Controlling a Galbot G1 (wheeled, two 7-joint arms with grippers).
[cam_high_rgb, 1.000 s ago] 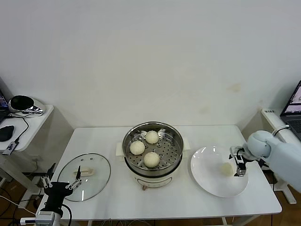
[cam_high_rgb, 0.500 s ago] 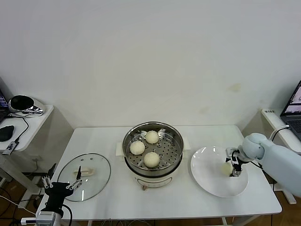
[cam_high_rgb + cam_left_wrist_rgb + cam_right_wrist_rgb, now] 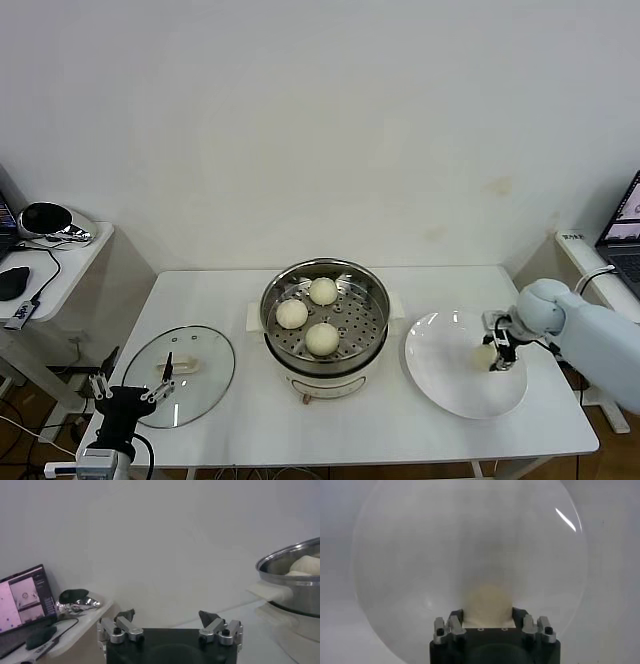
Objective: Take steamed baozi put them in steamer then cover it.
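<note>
Three cream-white baozi (image 3: 322, 291) lie on the perforated tray of the steel steamer (image 3: 375, 292) at the table's middle. The fourth baozi (image 3: 483, 354) is on the white plate (image 3: 445, 385) at the right. My right gripper (image 3: 498, 353) is down on the plate, its jaws closed against both sides of that baozi (image 3: 489, 600); its wrist view shows the right gripper (image 3: 487, 613) and the plate (image 3: 420, 555). The glass cover (image 3: 205, 385) with its cream handle lies flat at the table's left. My left gripper (image 3: 128, 393) is open and empty, parked just in front of the cover.
A side table with a mouse and a dark object (image 3: 45, 218) stands at the far left. A laptop (image 3: 625, 225) is at the right edge. The left wrist view shows the left gripper (image 3: 170, 617) and the steamer's side (image 3: 295, 587).
My right gripper has shifted slightly back and to the left on the plate, closing in round the baozi. The left arm has not moved.
</note>
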